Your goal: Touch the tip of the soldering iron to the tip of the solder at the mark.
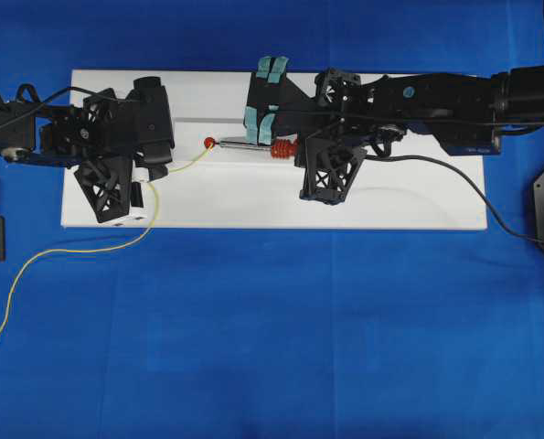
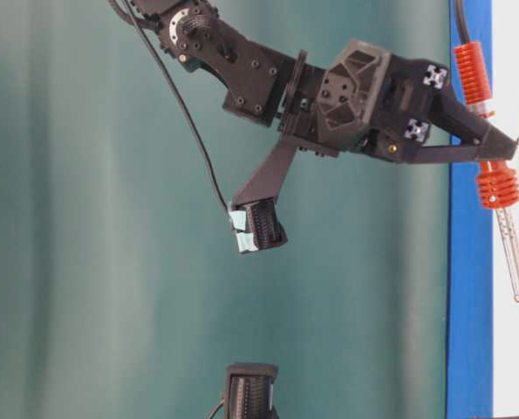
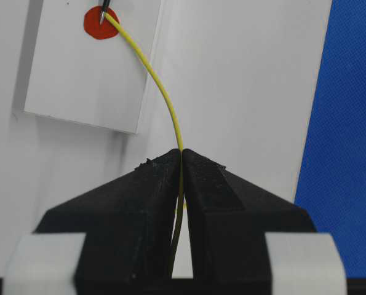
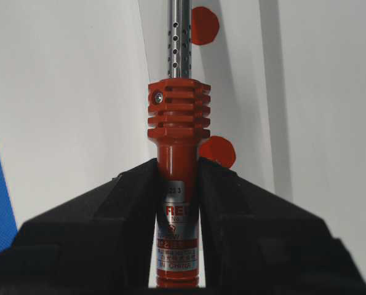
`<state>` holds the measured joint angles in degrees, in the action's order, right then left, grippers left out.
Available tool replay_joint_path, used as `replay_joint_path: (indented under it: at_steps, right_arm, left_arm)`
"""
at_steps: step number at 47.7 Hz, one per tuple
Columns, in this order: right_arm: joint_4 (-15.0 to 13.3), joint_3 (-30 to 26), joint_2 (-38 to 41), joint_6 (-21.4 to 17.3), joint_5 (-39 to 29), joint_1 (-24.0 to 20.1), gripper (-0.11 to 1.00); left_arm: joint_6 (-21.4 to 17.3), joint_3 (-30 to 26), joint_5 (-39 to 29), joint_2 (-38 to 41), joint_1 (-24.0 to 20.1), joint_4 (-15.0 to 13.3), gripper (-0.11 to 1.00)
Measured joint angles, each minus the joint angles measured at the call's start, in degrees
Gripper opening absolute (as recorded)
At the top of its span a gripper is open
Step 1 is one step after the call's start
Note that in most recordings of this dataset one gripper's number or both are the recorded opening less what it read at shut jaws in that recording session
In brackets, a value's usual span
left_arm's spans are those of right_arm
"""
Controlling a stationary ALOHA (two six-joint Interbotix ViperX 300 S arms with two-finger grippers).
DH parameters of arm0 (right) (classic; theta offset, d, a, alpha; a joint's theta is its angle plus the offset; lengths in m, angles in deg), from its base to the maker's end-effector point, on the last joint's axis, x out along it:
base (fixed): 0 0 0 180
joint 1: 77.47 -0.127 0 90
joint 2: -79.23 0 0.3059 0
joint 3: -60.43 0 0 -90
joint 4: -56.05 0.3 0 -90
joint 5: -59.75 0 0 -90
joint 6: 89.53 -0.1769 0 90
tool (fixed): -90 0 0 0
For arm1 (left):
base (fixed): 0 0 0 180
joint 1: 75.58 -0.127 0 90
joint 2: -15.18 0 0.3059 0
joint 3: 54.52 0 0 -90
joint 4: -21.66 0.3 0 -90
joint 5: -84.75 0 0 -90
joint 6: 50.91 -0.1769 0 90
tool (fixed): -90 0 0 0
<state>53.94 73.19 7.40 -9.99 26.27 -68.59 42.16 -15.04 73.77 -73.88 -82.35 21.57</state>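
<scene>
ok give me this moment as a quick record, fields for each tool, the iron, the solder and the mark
left tool: shut on the solder
right tool: shut on the iron, at its red handle
iron: silver shaft pointing to the mark, dark tip on it
solder: yellow wire curving from the left tool up to the mark
mark: red dot on the white board
contact: in the left wrist view iron tip and solder end meet on the mark
cloth: blue, under the board
</scene>
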Motion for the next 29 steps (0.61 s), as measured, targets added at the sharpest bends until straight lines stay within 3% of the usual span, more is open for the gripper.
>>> replay_joint_path:
  at_steps: [29]
  right_arm:
    - [-0.18, 0.00, 0.00, 0.00, -0.09, 0.09, 0.06]
  left_arm:
    - [0.00, -0.70, -1.23, 0.00, 0.00, 0.00, 0.02]
